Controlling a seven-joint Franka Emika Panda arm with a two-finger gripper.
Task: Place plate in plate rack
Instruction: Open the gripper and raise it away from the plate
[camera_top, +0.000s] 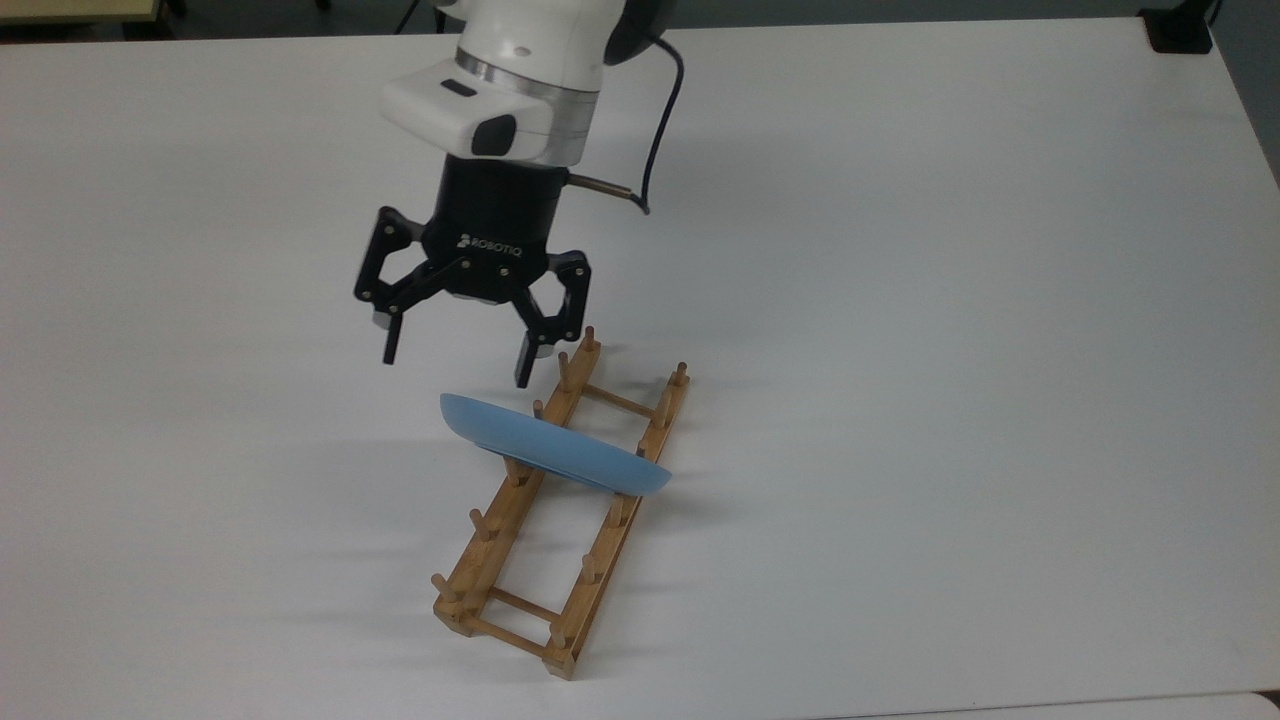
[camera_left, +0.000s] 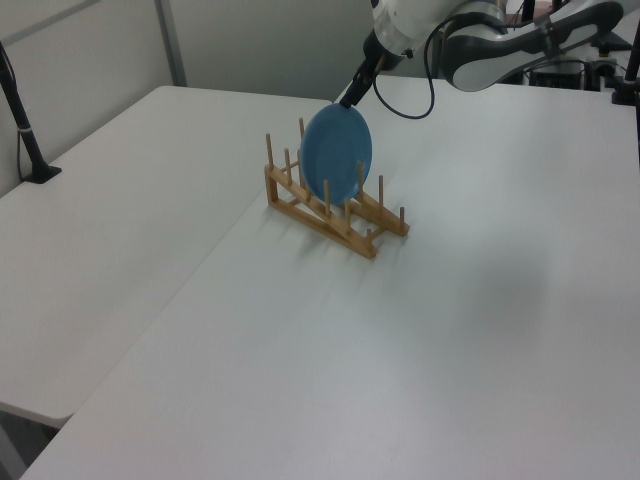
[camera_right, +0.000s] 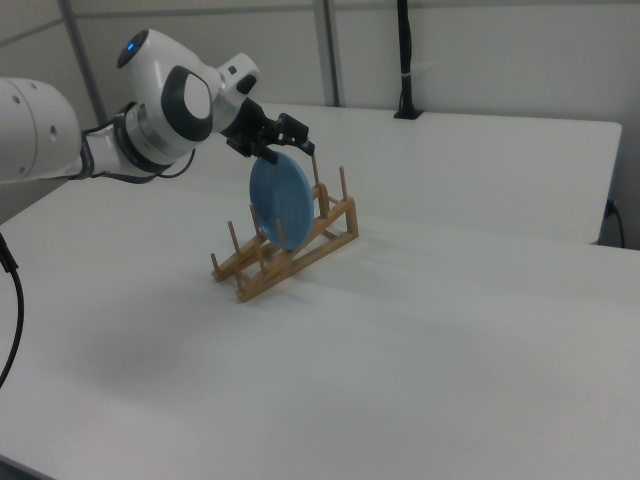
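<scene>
The light-blue plate (camera_top: 555, 445) stands on edge across the wooden plate rack (camera_top: 605, 560), held between pegs in the rack's far half and leaning slightly. My gripper (camera_top: 456, 366) hangs open just above the plate's upper rim, with nothing between its fingers and a gap to the plate. In the left view the plate (camera_left: 337, 158) stands upright in the rack (camera_left: 330, 215) with the gripper (camera_left: 352, 98) directly over it. The right view shows the same plate (camera_right: 279, 205), rack (camera_right: 300, 255) and open gripper (camera_right: 290, 150).
The rack stands alone on a wide white table (camera_top: 950, 300). A black cable (camera_top: 655, 130) loops off the wrist. A black clamp (camera_top: 1180, 30) sits at the table's far right corner in the top view. A black post (camera_left: 28, 140) is clamped at the left view's left.
</scene>
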